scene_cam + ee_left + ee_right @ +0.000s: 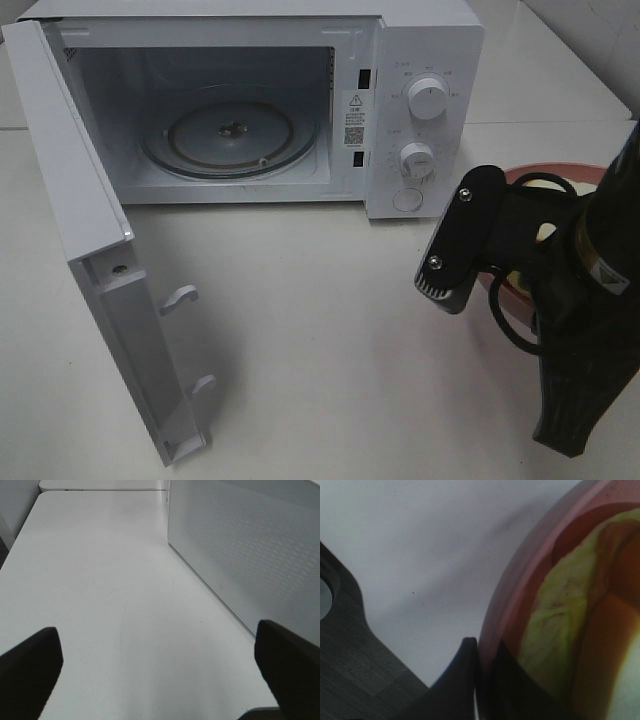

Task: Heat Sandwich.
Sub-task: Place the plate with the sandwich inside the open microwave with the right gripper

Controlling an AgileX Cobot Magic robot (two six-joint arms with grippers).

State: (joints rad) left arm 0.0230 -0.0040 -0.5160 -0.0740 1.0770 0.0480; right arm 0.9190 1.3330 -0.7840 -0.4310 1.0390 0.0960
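— How will the sandwich [555,615] handle?
— Light and soft, I'd judge, and easy to squash or slide apart. It lies on the pink plate [502,605], just right of the open microwave [420,60]. It's better carried by the plate's stiff rim.
— And the fingers?
— The right fingers [462,680] are open at that rim, one outside and one inside. The left fingers [30,670] stand wide apart over the surface [110,580], holding nothing.

This looks like a robotics lab's mock kitchen rather than a home. A white microwave [250,60] stands with its door open on a plain white counter [320,340] pieced from several tables. A pink plate [545,168] sits beside it, under a black robot arm [590,300].
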